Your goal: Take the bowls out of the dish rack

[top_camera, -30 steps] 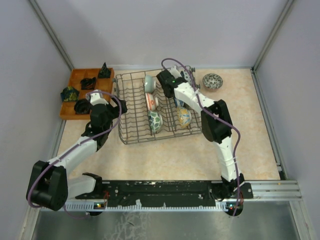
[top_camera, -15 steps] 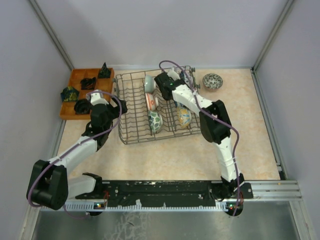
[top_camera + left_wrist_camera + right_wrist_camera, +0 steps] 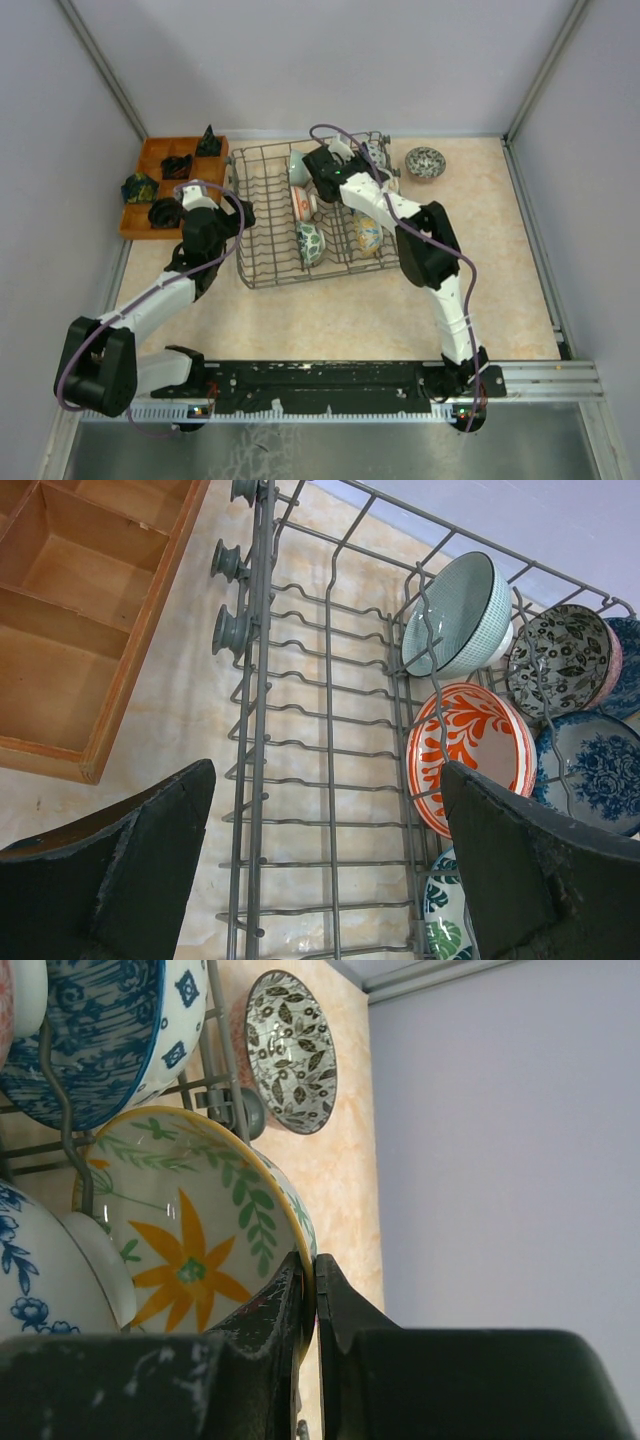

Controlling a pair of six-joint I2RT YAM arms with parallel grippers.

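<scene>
The right hand [image 3: 308, 1268] covers part of the yellow-flower bowl [image 3: 190, 1260].

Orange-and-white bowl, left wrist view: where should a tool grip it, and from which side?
Probably its top rim, from above: the orange-and-white bowl stands on edge in the dish rack, rim exposed upward, with other bowls crowding its back.

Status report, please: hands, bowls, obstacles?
Right hand shut on yellow bowl rim, in rack. Left hand open, empty, at rack edge. Blue bowls close beside.
</scene>
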